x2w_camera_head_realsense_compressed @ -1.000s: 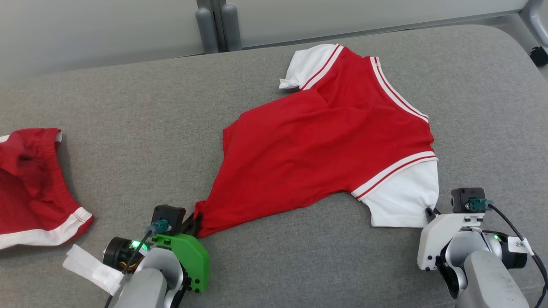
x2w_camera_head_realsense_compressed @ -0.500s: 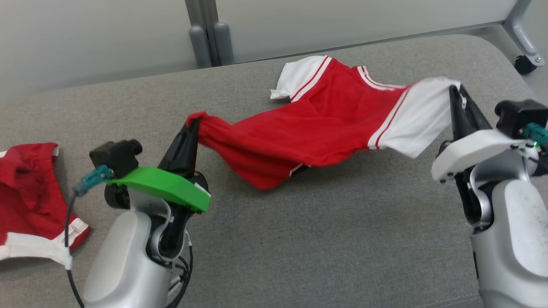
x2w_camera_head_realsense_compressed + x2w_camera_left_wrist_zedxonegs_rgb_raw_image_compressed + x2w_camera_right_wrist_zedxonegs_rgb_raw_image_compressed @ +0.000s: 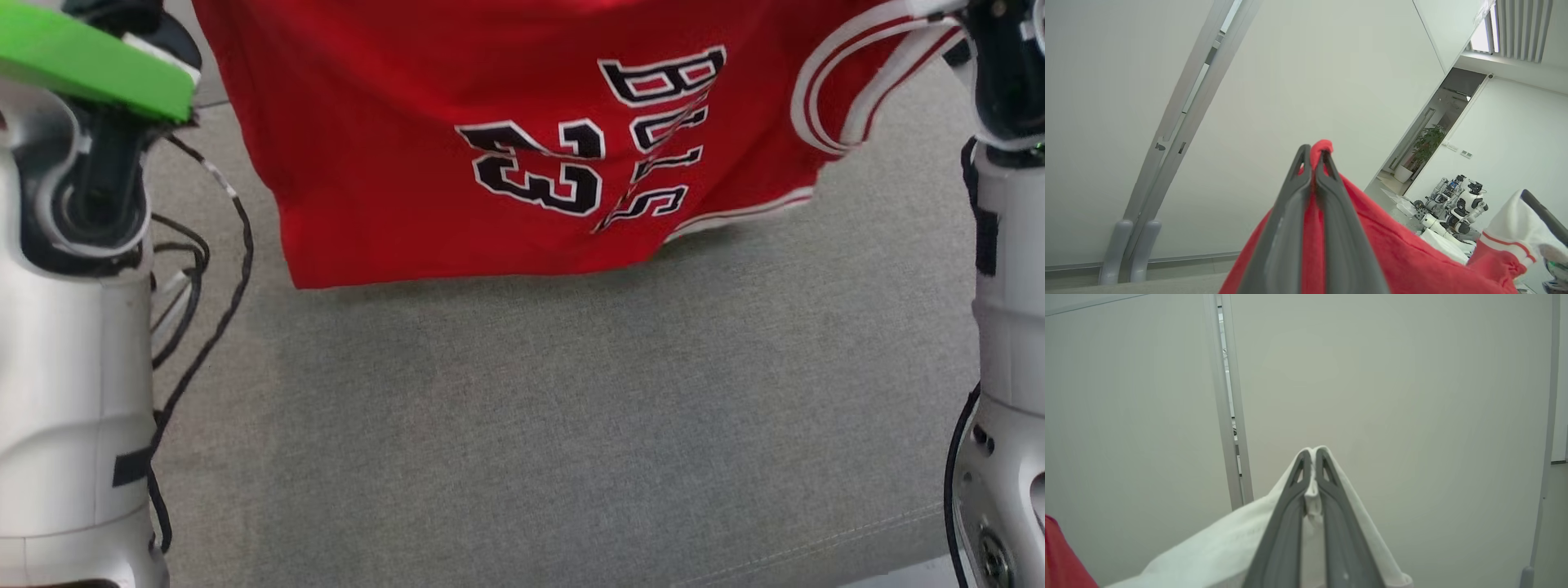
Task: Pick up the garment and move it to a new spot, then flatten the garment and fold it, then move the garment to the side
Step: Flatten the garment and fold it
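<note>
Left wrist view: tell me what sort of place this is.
Likely a robotics lab in an office building: several white robots stand in the background, with a potted green plant nearby and pale partition walls.

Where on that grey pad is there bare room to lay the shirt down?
The wide grey pad below the hanging shirt is bare, from the left arm across to the right arm. It is crowded along the left edge, where loose cables dangle beside that arm, and up top under the shirt's hem.
</note>
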Controlling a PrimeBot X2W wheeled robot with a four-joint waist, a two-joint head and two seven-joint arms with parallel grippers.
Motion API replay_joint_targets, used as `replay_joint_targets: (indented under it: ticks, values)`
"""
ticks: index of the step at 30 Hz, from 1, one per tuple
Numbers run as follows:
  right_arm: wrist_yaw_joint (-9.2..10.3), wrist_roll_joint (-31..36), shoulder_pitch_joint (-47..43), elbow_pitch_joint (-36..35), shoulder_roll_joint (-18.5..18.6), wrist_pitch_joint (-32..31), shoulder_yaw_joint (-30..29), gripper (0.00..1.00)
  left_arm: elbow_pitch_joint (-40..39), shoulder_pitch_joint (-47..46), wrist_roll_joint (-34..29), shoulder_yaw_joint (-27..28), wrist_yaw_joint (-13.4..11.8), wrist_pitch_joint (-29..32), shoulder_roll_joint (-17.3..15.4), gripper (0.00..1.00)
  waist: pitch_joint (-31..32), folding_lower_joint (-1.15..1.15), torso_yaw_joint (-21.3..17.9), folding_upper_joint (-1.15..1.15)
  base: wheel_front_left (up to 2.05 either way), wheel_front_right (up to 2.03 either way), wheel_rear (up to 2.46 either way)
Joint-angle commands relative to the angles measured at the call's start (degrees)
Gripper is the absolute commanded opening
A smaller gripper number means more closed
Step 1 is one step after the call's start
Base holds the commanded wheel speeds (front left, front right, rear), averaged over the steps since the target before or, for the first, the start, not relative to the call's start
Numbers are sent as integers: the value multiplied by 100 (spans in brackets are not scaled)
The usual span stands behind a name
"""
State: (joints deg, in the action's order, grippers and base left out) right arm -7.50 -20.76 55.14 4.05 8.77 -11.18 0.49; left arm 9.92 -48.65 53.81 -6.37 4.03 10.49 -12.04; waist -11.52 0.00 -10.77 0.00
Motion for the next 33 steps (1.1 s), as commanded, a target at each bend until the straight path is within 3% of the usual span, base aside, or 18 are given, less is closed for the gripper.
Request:
replay_joint_targets:
  ticks: [1,6,9,13,16,26,33]
  values:
    - [3,-15,193,228,-35,43,-65,0,40,-268,41,43,-96,48,-26,0,-603,0,-121,0,0,0,0]
    - [1,116,1003,1277,-343,552,-329,0,323,-1090,-356,127,-171,-348,-165,0,-1243,0,-136,0,0,0,0]
    - [2,295,1647,1708,-452,1336,-629,0,478,-1599,-662,165,-12,-970,-190,0,-1491,0,-104,0,0,0,0]
    - [2,440,2330,1832,-555,2406,-944,0,486,-2158,-743,228,188,-1744,-120,0,-1614,0,-16,0,0,0,0]
    - [2,529,2508,1730,-574,2592,-889,0,509,-2191,-711,148,288,-2063,-161,0,-1652,0,64,0,0,0,0]
    - [2,388,1198,1837,-322,2466,114,0,762,-636,-61,-589,349,-2490,-492,0,-1497,0,197,0,0,0,0]
    - [4,-415,-533,1380,228,772,969,0,1035,754,550,-965,351,-2569,-517,0,-884,0,231,0,0,0,0]
